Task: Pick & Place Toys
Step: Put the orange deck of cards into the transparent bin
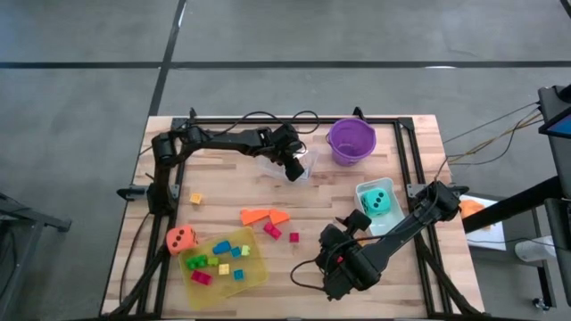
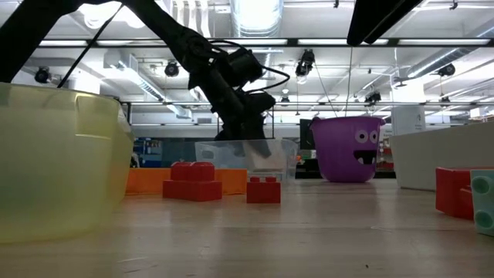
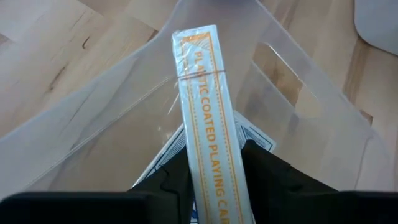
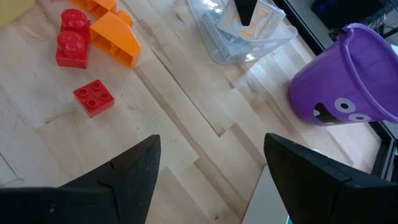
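My left gripper (image 1: 291,166) is shut on a card pack (image 3: 205,106) with orange print, wrapped in clear film, over and partly inside the clear plastic tub (image 1: 305,164) at the table's far middle. A second, blue-backed pack (image 3: 163,163) lies in the tub under it. My right gripper (image 1: 346,232) is open and empty at the near right, above bare wood (image 4: 211,168). Two red bricks (image 1: 272,231) and orange wedges (image 1: 263,216) lie on the table between the arms. An orange die (image 1: 181,239) rests by the yellow tray (image 1: 254,275). A teal die (image 1: 379,201) sits in a pale tray. My left gripper pinches the card pack between its two fingers (image 3: 270,174), one on each broad face, at the pack's near end (image 3: 214,180). The pack's narrow printed edge faces the camera and the pack runs on along the fingers. The fingers slant down into the tub from above (image 2: 247,127).
The purple bucket (image 1: 351,141) stands just right of the tub at the far edge. The yellow tray holds several small bricks (image 1: 214,259). A small yellow brick (image 1: 195,198) lies alone at the left. Black frame rails (image 1: 410,160) run along the table's sides.
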Robot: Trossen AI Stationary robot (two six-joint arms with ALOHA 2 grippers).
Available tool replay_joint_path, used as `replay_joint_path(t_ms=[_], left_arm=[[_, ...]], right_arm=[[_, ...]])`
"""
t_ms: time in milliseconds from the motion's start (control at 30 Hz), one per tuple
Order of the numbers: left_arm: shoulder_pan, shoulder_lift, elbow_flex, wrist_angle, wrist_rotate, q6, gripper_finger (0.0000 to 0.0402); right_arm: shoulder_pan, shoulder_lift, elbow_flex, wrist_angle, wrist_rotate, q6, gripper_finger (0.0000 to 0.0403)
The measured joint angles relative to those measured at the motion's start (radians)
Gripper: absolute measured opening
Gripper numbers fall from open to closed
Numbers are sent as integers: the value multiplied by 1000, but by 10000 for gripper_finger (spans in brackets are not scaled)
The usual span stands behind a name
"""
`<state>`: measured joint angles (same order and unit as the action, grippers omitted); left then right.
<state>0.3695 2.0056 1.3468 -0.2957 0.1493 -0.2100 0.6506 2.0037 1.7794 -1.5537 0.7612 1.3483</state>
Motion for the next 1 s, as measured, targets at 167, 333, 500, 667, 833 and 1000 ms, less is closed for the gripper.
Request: replay_joint_path(t_ms=[167, 333, 500, 667, 833, 1000], left_arm=[[0, 0, 0, -11, 0, 0, 149], [0, 0, 0, -15, 0, 5, 201], [0, 0, 0, -15, 0, 29, 245], [0, 0, 0, -15, -1, 46, 277], [1, 0, 0, -16, -35, 51, 290], [1, -1, 0, -16, -53, 53, 290]], right_arm=[[0, 0, 0, 1, -2, 1, 283], [0, 0, 0, 1, -2, 1, 283], [0, 0, 0, 2, -2, 1, 283], [0, 0, 0, 4, -2, 1, 283], [0, 0, 0, 6, -2, -5, 283], [0, 0, 0, 11, -2, -10, 283]])
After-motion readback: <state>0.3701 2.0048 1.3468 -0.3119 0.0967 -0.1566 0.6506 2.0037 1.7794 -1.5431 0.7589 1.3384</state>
